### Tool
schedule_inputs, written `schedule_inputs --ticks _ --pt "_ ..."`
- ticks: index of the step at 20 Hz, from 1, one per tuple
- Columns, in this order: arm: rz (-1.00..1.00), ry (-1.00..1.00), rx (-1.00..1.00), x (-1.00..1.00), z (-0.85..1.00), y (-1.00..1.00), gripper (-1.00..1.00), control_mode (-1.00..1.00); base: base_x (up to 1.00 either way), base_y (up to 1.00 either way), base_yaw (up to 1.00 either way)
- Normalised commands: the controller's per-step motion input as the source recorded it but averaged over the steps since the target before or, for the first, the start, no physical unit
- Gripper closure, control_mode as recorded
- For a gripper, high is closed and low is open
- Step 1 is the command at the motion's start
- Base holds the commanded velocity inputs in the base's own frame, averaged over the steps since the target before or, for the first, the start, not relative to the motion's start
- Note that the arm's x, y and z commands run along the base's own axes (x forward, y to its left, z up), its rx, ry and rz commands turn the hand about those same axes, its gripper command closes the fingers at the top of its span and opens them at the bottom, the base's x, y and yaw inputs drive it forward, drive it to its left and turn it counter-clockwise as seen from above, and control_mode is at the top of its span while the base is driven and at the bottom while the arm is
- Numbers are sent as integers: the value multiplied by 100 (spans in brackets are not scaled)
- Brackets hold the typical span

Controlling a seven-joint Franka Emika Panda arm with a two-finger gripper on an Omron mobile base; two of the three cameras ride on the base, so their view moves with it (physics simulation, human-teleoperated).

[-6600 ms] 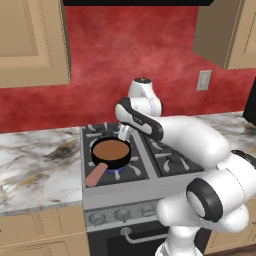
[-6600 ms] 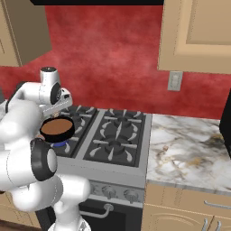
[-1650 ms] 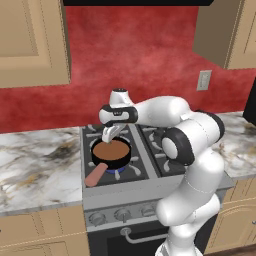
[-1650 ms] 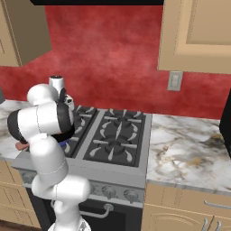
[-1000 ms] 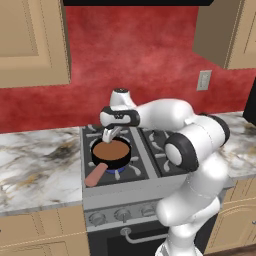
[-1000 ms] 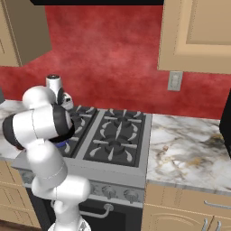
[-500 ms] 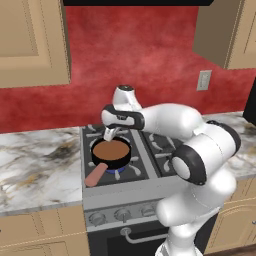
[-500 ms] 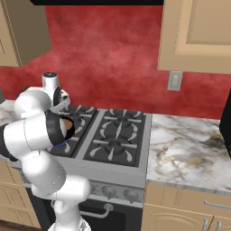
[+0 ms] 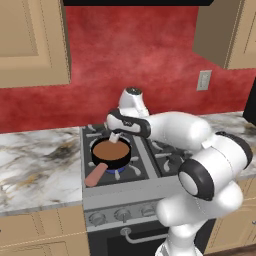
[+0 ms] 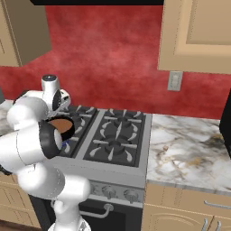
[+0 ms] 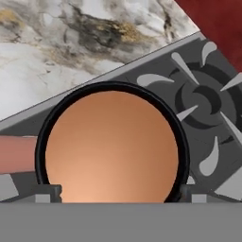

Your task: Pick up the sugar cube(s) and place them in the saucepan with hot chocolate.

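The saucepan with hot chocolate [image 9: 111, 151] is set on the stove's [image 9: 150, 176] front-left burner, handle at 7 o'clock. The tool [image 9: 115, 136] is held just above its 1 o'clock rim, jaws spread wide and empty.

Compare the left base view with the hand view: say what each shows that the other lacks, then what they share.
Left base view alone: the arm, its tool above the pan's far rim, the wall outlet, the stove knobs.

Hand view alone: a straight-down look at the smooth brown liquid, with the tool's open tips at either side.

Both: the saucepan with its pink handle, the stove grates, the marble counter.
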Motion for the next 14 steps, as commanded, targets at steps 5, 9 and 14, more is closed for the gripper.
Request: schedule_inputs --ticks 5,9,14 --pt "0 -12 2 -15 7 -35 -100 -100 0 0 0" --pt "0 -7 4 -17 11 -41 -100 -100 0 0 0" --pt "0 -3 6 -16 4 -33 -100 -100 0 0 0"
